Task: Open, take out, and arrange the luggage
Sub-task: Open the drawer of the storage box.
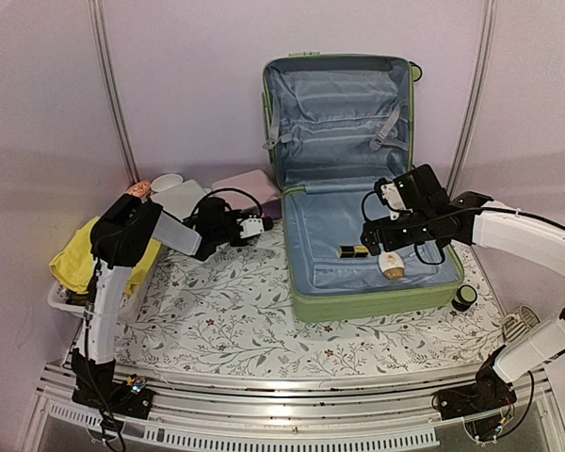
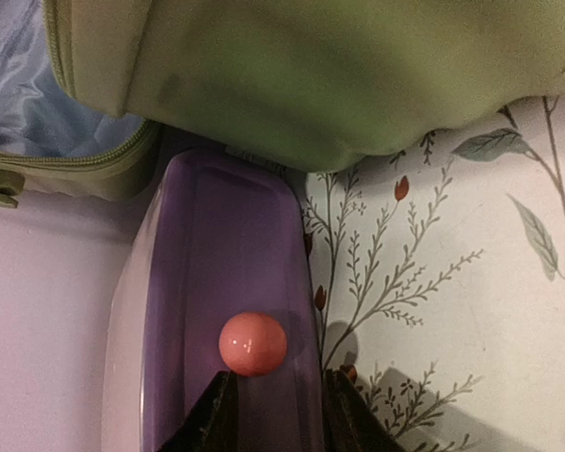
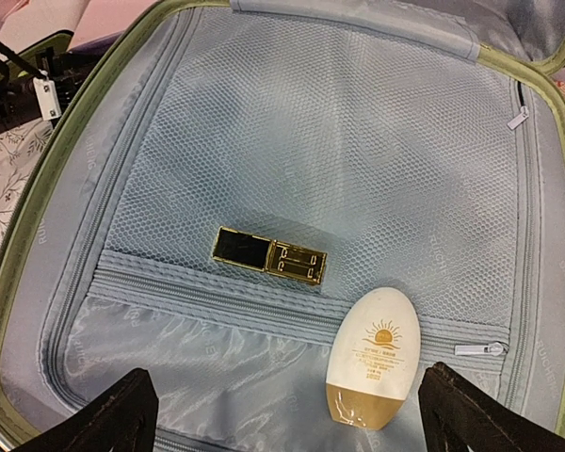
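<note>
From above, the luggage (image 1: 358, 188) is lying open toward the far right corner of the table (image 1: 217, 311), its lid leaning upright at the far edge and its base resting flat. The right hand (image 1: 377, 237) is hovering inside the base, just above a gold case (image 1: 352, 251) and a sunscreen bottle (image 1: 392, 266). The left hand (image 1: 258, 227) is hanging just beside the luggage's left wall, near the far edge.

In the left wrist view, the green shell of the luggage (image 2: 311, 75) is filling the top, just beyond the left hand (image 2: 275, 414). Its fingers (image 2: 217, 419) are standing apart and pinching nothing, with a pink ball (image 2: 252, 344) sitting on a purple box (image 2: 207, 245) right at their tips.

In the right wrist view, the right hand (image 3: 292, 424) is spread wide, its fingers (image 3: 104, 419) framing the lining of the luggage (image 3: 358, 141). The gold case (image 3: 268, 256) and the sunscreen bottle (image 3: 372, 358) are lying between them, neither touched.
</note>
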Available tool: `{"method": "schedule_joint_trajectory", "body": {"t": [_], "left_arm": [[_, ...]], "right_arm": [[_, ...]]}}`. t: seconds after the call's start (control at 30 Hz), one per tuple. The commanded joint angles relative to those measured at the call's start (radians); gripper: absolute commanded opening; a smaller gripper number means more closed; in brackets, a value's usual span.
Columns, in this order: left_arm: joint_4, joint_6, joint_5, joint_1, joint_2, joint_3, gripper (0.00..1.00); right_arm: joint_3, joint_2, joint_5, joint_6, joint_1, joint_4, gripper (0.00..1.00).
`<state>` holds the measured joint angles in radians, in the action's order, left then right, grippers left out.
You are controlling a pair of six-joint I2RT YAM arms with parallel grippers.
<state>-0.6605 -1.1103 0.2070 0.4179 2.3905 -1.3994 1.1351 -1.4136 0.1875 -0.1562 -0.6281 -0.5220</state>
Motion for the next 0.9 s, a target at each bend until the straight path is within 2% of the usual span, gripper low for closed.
{"method": "schedule_joint_trajectory", "body": {"t": [0.0,0.13,0.43,0.87], "left_arm": [[-0.091,-0.088,-0.118,0.022,0.062,-0.014,0.35],[-0.232,-0.180,-0.198,0.040,0.127,-0.012,0.35],[-0.361,-0.228,-0.243,0.055,0.160,-0.019,0.33],[-0.315,-0.242,-0.251,0.060,0.205,-0.099,0.31]], "right_arm": [[0.028,-0.010,0.012,0.009,-0.002,0.014,0.99],[0.024,-0.007,0.015,0.009,-0.001,0.013,0.99],[0.018,0.001,0.022,0.008,-0.001,0.007,0.99],[0.009,0.015,0.024,0.001,-0.001,-0.001,0.99]]}}
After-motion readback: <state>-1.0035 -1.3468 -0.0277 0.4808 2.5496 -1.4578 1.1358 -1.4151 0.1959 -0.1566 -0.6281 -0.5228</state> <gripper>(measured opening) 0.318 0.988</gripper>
